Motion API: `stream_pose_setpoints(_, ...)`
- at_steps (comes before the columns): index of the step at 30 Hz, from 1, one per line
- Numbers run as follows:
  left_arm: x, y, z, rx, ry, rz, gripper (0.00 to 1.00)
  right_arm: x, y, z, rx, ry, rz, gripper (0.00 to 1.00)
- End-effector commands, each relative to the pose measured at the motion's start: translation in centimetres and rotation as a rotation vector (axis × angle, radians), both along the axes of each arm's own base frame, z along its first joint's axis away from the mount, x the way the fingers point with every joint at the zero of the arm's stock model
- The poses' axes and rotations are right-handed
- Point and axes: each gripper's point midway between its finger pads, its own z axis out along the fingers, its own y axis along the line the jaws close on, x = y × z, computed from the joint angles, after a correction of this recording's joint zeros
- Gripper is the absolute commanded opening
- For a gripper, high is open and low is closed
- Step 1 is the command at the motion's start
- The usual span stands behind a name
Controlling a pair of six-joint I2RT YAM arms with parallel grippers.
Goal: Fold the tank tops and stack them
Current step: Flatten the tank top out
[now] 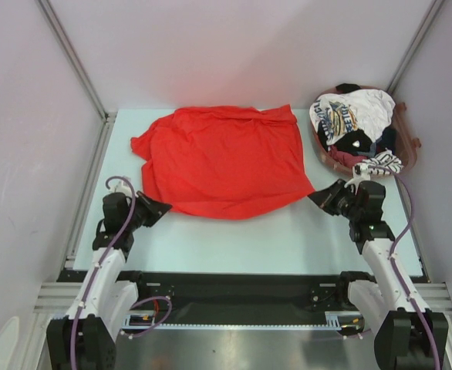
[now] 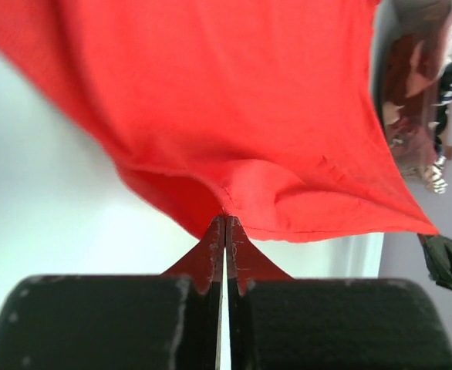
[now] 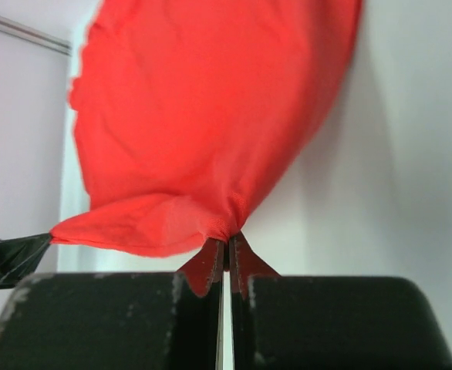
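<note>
Left end effector [image 1: 164,207] grips the near left corner of the large plain bright red cloth tank top [image 1: 224,160]; right end effector [image 1: 317,196] grips its near right corner; it lies spread on the desk [image 1: 288,240].

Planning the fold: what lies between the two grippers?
Only the near hem of the red tank top, its ends pinched by the left gripper and right gripper; the top view shows it.
</note>
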Motion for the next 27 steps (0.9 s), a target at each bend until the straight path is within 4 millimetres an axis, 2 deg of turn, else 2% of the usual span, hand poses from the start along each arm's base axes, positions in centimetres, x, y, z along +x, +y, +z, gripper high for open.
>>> stream_pose_setpoints(1,-2.0,0.5,-1.8,0.006,0.074,0.054,0.0,-2.8,-0.9,-3.7,-0.049,0.142,-0.038,0.0)
stream_pose_setpoints(2,-2.5,0.6,-2.2,0.005,0.089,0.062,0.0,-3.4,-1.0,-4.6,-0.055,0.169,-0.048,0.0)
stream_pose_setpoints(3,-2.8,0.7,-1.8,0.007,0.067,0.075,0.0,-4.3,-1.1,-5.4,-0.055,0.212,-0.057,0.0)
stream_pose_setpoints(5,-3.9,1.3,-2.4,0.019,0.107,0.118,0.0,-5.2,-1.4,-5.6,-0.061,0.216,-0.084,0.0)
stream_pose_setpoints(6,-4.1,1.5,-1.6,0.019,0.075,0.134,0.0,-6.0,-1.6,-6.2,-0.065,0.246,-0.095,0.0)
stream_pose_setpoints(8,-5.0,1.8,-1.6,0.013,0.084,0.169,0.0,-6.6,-2.4,-5.7,-0.085,0.218,-0.147,0.0)
stream_pose_setpoints(9,-5.2,1.8,-0.8,-0.008,0.048,0.189,0.0,-7.1,-2.2,-5.8,-0.069,0.225,-0.147,0.0)
stream_pose_setpoints(10,-5.8,2.0,-1.1,-0.007,0.064,0.203,0.0,-7.4,-2.1,-5.5,-0.057,0.214,-0.147,0.0)
stream_pose_setpoints(15,-6.6,3.6,1.4,0.011,-0.025,0.315,0.0,-8.5,-2.6,-4.6,-0.053,0.183,-0.199,0.0)
stream_pose_setpoints(20,-6.3,3.0,-0.1,-0.005,0.023,0.282,0.0,-8.3,-2.4,-4.9,-0.061,0.201,-0.192,0.0)
stream_pose_setpoints(22,-5.9,2.9,0.3,-0.009,0.0,0.273,0.0,-7.8,-2.4,-4.6,-0.061,0.182,-0.185,0.0)
stream_pose_setpoints(25,-4.6,2.9,2.2,-0.004,-0.073,0.262,0.0,-6.2,-2.6,-2.7,-0.068,0.118,-0.197,0.0)
stream_pose_setpoints(27,-3.6,3.2,3.6,0.01,-0.08,0.265,0.01,-4.3,-2.9,0.3,-0.077,0.039,-0.214,0.0)
